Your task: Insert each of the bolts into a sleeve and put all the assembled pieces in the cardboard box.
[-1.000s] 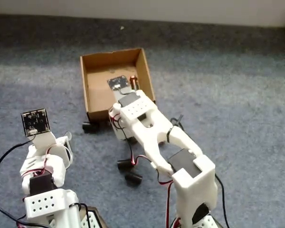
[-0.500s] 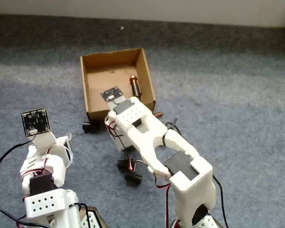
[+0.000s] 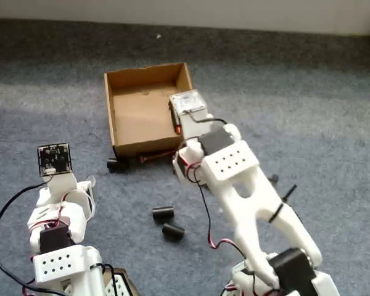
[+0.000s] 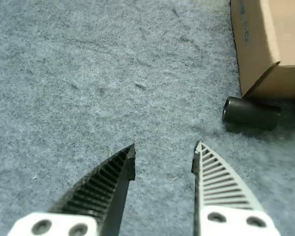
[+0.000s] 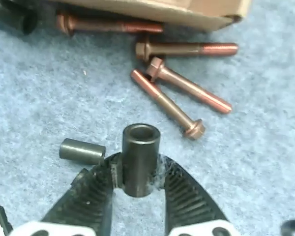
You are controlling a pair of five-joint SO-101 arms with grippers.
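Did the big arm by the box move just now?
Yes. The right arm swung rightward: its wrist camera, earlier above the cardboard box floor, now sits over the box's right wall.

Under my arms, grey carpet: fuzzy matt cloth, short rough pile. Then brown cardboard box: plain matt paperboard, raw cut edges. Loose copper-coloured hex-head metal bolts: smooth shanks, soft sheen. My right gripper, black ribbed plastic, clamps dark cylindrical sleeve: smooth, dull metallic gloss. My left gripper: ribbed matt plastic fingers, one black, one white. At 6 o'clock from box, black sleeves: matt.
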